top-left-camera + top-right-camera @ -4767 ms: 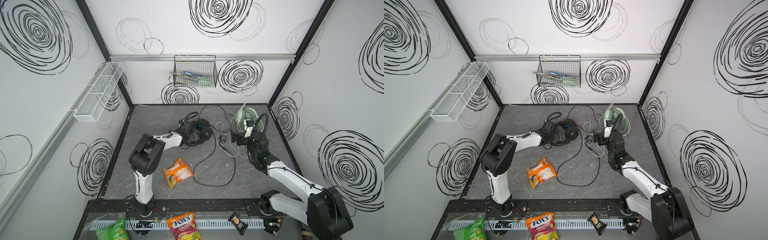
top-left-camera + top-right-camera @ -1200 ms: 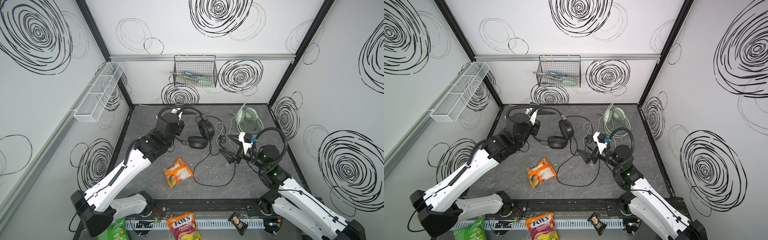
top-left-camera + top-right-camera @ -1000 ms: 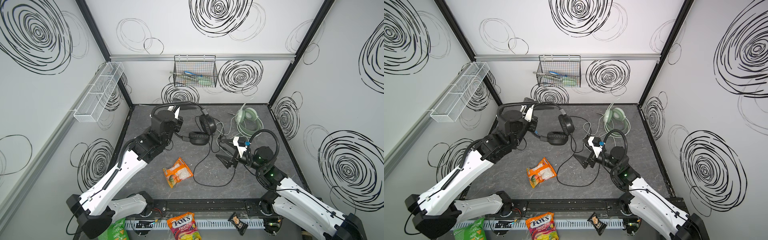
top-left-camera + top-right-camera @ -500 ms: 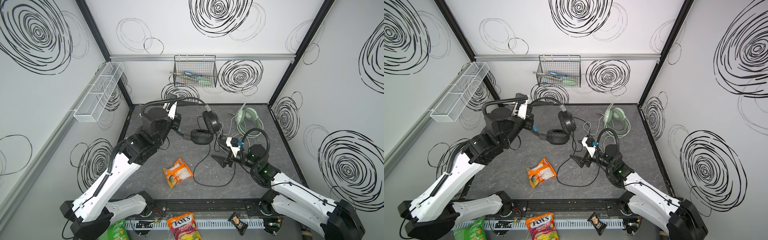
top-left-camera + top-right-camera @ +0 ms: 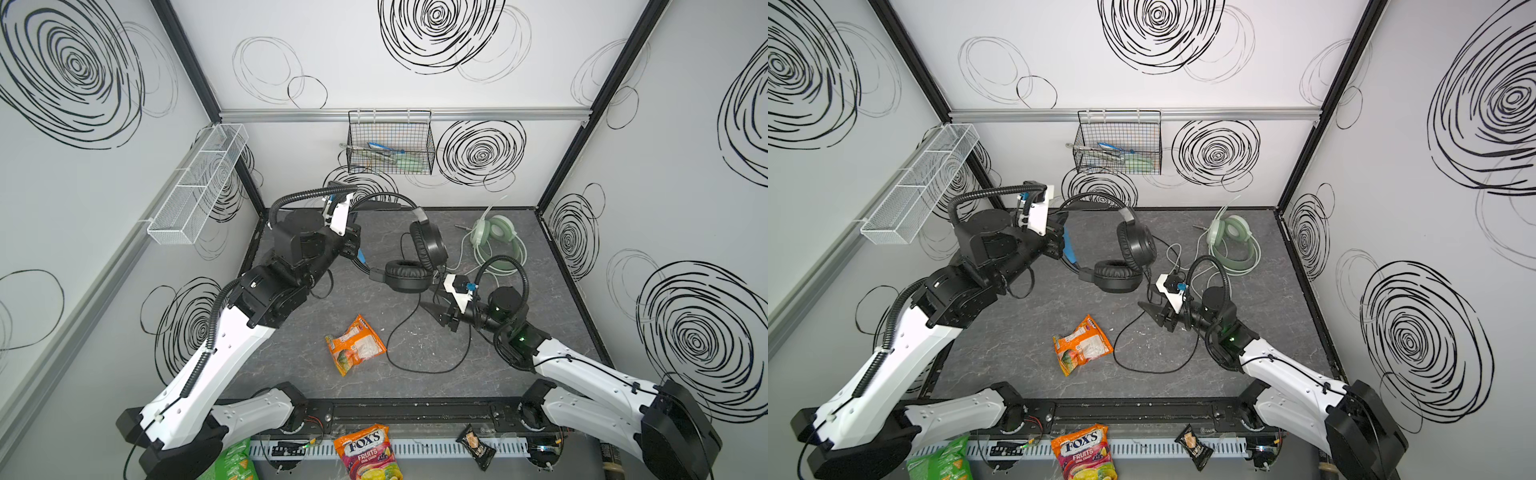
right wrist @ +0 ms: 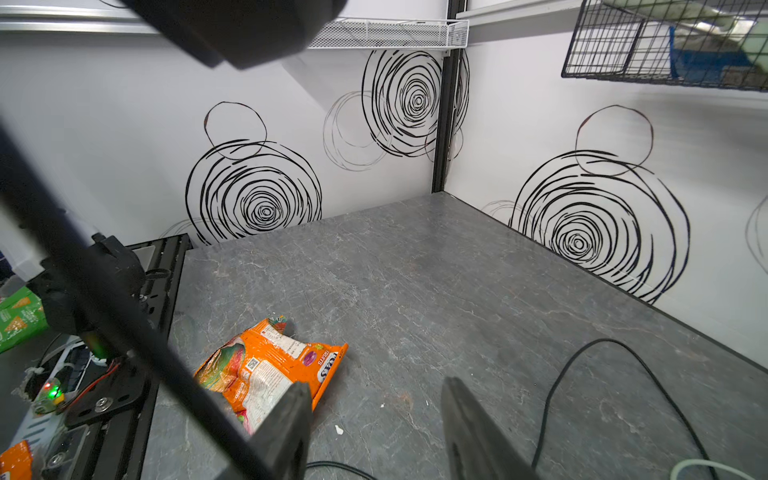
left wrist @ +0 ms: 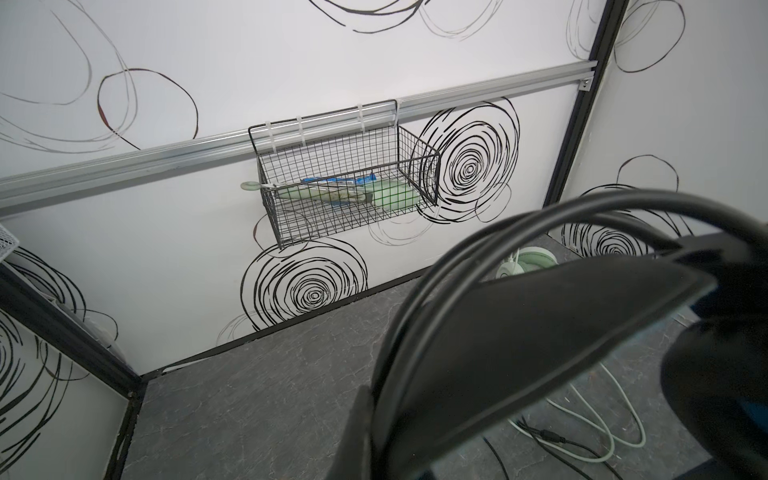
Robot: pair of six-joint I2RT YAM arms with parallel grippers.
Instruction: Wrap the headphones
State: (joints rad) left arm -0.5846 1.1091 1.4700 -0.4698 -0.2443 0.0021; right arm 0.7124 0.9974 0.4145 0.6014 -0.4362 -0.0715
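The black headphones (image 5: 428,245) hang above the table by their blue-lined headband (image 5: 1069,249), and my left gripper (image 5: 354,245) is shut on that band. In the left wrist view the band (image 7: 540,332) fills the near field beside one finger (image 7: 357,432). Their black cable (image 5: 399,332) drops from the lower ear cup (image 5: 1115,276) to a loop on the floor. My right gripper (image 5: 432,313) hovers beside that cable, jaws apart with nothing between them (image 6: 374,384); the blurred cable (image 6: 104,299) passes just outside one finger. The mint-green headphones (image 5: 498,237) lie at the back right with a whitish cable (image 7: 602,415).
An orange candy bag (image 5: 355,345) lies on the grey table (image 5: 291,357) in the front middle. A wire basket (image 5: 390,143) hangs on the back wall, a white mesh shelf (image 5: 199,183) on the left wall. Snack packets (image 5: 368,451) sit beyond the front rail.
My left arm has lifted the black headphones higher and drawn them left. My right gripper has slid left toward the hanging cable, and its jaws have narrowed.
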